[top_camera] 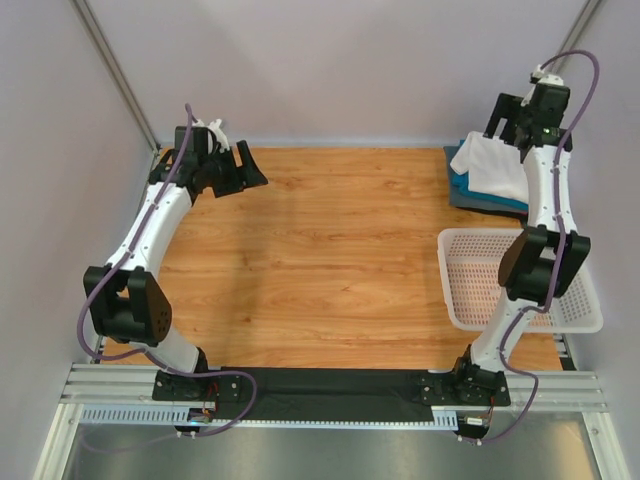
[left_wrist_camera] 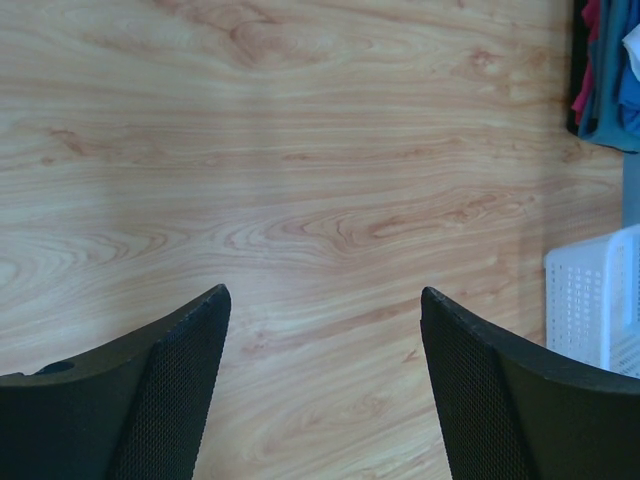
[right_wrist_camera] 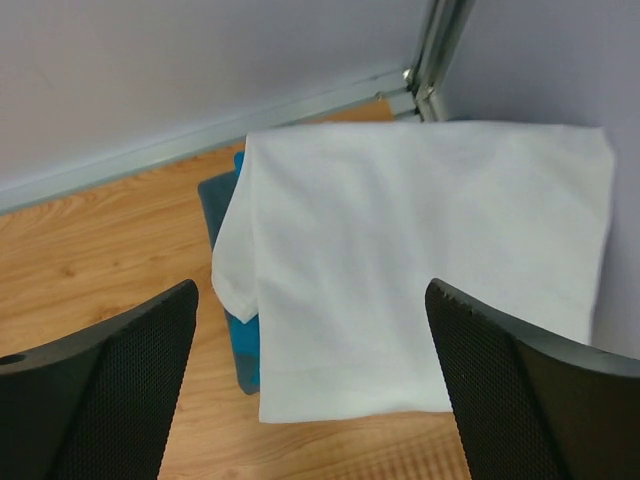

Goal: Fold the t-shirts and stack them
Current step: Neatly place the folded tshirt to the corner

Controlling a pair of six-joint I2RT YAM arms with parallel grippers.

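Note:
A folded white t-shirt [right_wrist_camera: 420,250] [top_camera: 492,165] lies on top of a stack in the far right corner of the table. A teal one [right_wrist_camera: 240,345] [top_camera: 468,186] sits beneath it, and a dark grey one [top_camera: 485,203] is at the bottom. My right gripper [right_wrist_camera: 310,287] [top_camera: 512,135] hovers open high above the white shirt, holding nothing. At the far left my left gripper [top_camera: 243,170] [left_wrist_camera: 323,291] is open over bare wood, also holding nothing. The stack's edge [left_wrist_camera: 607,90] shows at the top right of the left wrist view.
A white mesh basket [top_camera: 470,290] [left_wrist_camera: 592,310] stands at the right edge, near the right arm's elbow. Grey walls and a metal corner post [right_wrist_camera: 432,45] close in behind the stack. The wooden table [top_camera: 330,250] stretches between the arms.

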